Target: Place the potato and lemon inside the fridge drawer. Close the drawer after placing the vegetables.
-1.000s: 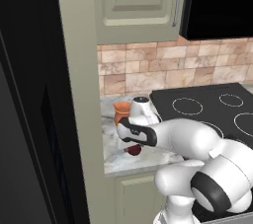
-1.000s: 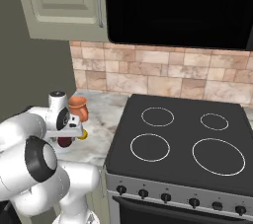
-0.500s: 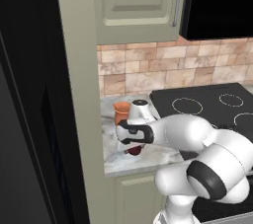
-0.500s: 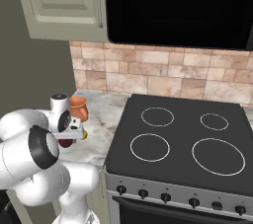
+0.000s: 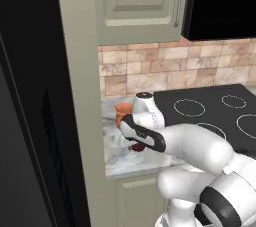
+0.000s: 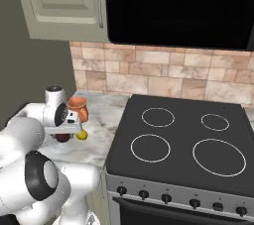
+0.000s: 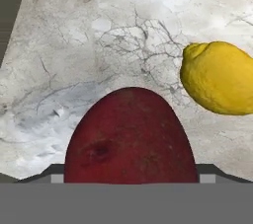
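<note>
The dark maroon potato (image 7: 131,139) is held in my gripper just off the marble counter (image 7: 74,70), low in the middle of the hand view. My gripper (image 7: 131,176) is straight over it, with a fingertip (image 7: 57,177) close at each side, jaws closed on it. The yellow lemon (image 7: 220,77) lies on the counter just beside the potato, apart from it. From the base views the hand (image 5: 142,133) hangs low with the potato (image 5: 136,147) (image 6: 62,138), with the lemon (image 6: 82,135) next to it. The fridge drawer is out of view.
A terracotta jug (image 5: 121,113) (image 6: 78,107) stands right behind the hand. The black stovetop (image 6: 183,140) lies to the right. A tall beige panel (image 5: 80,96) and the dark fridge side (image 5: 30,121) stand to the left. Wall cabinets (image 6: 64,1) hang above.
The hand has risen a little with the potato and its jaws have drawn closer together. The lemon and the jug have stayed where they were.
</note>
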Controlling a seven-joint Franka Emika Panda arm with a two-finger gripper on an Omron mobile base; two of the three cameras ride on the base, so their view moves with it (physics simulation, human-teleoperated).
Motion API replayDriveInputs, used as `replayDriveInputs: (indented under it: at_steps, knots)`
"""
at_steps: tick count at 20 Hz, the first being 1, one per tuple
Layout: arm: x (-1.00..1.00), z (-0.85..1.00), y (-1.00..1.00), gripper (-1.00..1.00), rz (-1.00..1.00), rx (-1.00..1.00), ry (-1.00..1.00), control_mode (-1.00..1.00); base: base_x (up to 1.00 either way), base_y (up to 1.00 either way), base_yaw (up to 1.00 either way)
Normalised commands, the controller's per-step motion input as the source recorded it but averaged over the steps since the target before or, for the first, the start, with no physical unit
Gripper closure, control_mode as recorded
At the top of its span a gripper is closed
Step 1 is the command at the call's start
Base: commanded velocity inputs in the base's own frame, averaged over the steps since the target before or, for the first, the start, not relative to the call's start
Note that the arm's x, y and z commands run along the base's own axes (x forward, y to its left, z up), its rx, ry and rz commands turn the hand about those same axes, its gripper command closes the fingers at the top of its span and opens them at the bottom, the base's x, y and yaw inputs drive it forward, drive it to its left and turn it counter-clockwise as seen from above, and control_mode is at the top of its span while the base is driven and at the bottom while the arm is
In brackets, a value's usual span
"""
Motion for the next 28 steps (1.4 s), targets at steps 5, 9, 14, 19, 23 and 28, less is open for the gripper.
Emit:
replayDriveInputs:
  at_steps: [5, 9, 14, 19, 23, 28]
  knots:
    - [-0.67, 0.97, -0.19, 1.00, 0.00, 0.00, -0.19, -1.00, 0.00, 0.00, 0.00]
    - [-0.48, 0.66, -0.08, 1.00, 0.00, 0.00, -0.13, -1.00, 0.00, 0.00, 0.00]
    - [-0.08, 0.49, -0.32, 1.00, 0.00, 0.03, -0.05, -1.00, 0.00, 0.00, 0.00]
    - [0.00, 0.08, -0.17, 1.00, 0.00, 0.01, 0.00, -1.00, 0.00, 0.00, 0.00]
    - [0.00, 0.00, 0.00, 1.00, 0.00, 0.00, 0.00, -1.00, 0.00, 0.00, 0.00]
    - [-0.03, 0.00, -0.01, 1.00, 0.00, 0.00, 0.01, 1.00, -0.35, -0.15, -0.01]
